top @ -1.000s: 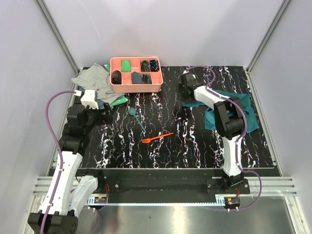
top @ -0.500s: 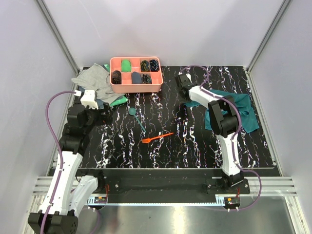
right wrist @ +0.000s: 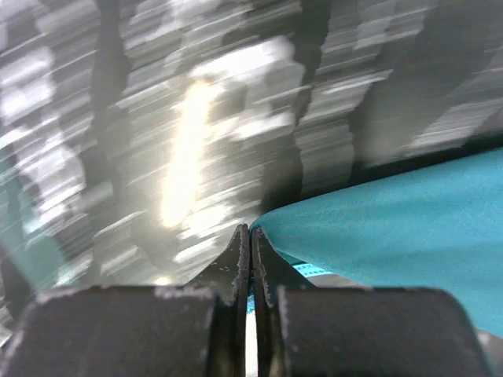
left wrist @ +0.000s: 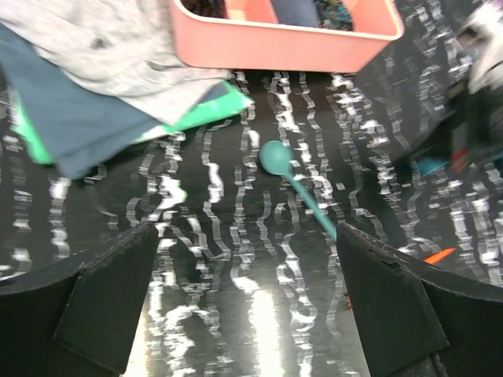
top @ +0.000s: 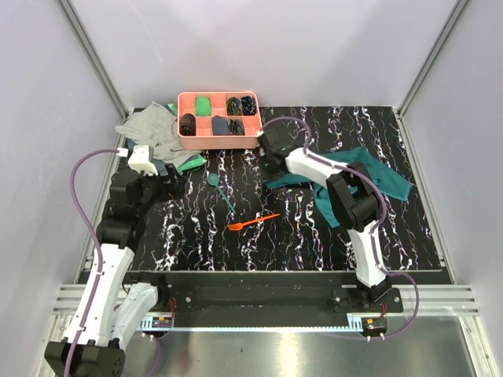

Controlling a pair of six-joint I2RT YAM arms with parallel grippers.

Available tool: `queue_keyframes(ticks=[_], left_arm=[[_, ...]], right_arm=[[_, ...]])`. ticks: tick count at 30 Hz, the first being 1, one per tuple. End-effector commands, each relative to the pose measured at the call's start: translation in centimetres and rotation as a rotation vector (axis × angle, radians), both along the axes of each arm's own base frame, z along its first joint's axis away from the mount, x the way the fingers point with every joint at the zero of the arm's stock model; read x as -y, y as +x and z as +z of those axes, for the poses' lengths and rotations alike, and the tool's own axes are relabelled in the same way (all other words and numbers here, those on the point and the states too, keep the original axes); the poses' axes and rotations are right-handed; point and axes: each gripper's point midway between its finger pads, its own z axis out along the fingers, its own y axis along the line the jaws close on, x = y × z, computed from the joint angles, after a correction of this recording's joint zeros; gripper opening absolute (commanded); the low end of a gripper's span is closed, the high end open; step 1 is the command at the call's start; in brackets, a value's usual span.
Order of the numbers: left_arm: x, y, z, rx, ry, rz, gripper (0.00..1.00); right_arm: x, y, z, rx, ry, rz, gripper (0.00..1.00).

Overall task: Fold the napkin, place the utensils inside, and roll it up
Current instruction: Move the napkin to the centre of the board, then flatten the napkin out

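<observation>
Tightly pinched between right fingers (right wrist: pixel 234 263), soft teal napkin (right wrist: pixel 393 228) corner; left fingers (left wrist: pixel 102 306) wide apart, empty

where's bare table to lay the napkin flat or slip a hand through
Widest bare patch: the near strip of table between the fork and the front edge. A second lies at the far right, between the tray and the napkin. Crowded: the far left, where tray, grey cloth pile, left end effector and spoon sit close together.

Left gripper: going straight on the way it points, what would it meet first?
Probably the spoon, lying just ahead of the open left gripper; the tray sits beyond. Depth is unclear.
</observation>
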Motion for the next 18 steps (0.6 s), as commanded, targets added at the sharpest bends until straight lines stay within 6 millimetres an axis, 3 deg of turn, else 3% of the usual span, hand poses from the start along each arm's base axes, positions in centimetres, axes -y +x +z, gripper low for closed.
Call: queue_keyframes(ticks=[1,2,4,6,7,8,9,10,11,12,13,15,16,18], left_arm=[[2.5,0.3,-0.6,-0.020,-0.204,-0.017,0.95],[2.9,0.4,-1.4,-0.045,-0.227,-0.020,0.94],[4.2,0.3,-2.9,-0.079,-0.274,-0.043,0.92],[6.6,0.2,-4.2,-0.113,-0.320,-0.092,0.91],[7.3,0.4,-5.2,-0.142,-0.330,-0.082,0.91],[8.2,0.6,-5.2,-0.134,-0.330,-0.097,0.91],[10.5,0.1,-5.6,-0.150,-0.322,-0.153,0.91],[11.4,0.5,-6.9,-0.185,-0.300,-0.146,0.90],[12.8,0.9,-6.9,-0.172,-0.303,-0.177,0.90],[14.3,0.7,-7.5,-0.196,-0.305,-0.216,0.89],[15.6,0.9,-9.6,-0.275,-0.316,-0.235,0.87],[17.1,1.3,-10.8,-0.323,-0.328,-0.268,0.74],[17.8,1.7,-12.3,-0.369,-0.309,-0.272,0.71],[18.7,1.8,-13.5,-0.398,-0.286,-0.280,0.65]], right_arm=[[-8.1,-5.9,7.5,-0.022,0.256,0.182,0.10],[-8.0,-6.4,9.3,-0.015,0.292,0.166,0.40],[-7.2,-6.6,10.9,0.020,0.295,0.138,0.55],[-4.9,-6.9,12.8,0.070,0.281,0.090,0.71],[-3.5,-7.3,12.1,0.050,0.270,0.055,0.73],[-1.2,-6.6,13.4,0.074,0.286,0.000,0.73],[0.2,-6.5,13.5,0.067,0.296,-0.030,0.74],[2.0,-7.1,12.0,0.028,0.285,-0.079,0.74],[5.1,-6.2,12.7,0.049,0.295,-0.155,0.74],[6.6,-6.2,12.6,0.047,0.294,-0.193,0.75],[8.5,-6.8,11.3,0.019,0.282,-0.239,0.75],[11.6,-6.7,12.2,0.048,0.295,-0.313,0.75],[12.6,-7.4,11.6,0.040,0.286,-0.331,0.75],[14.5,-7.6,12.8,0.079,0.298,-0.373,0.76]])
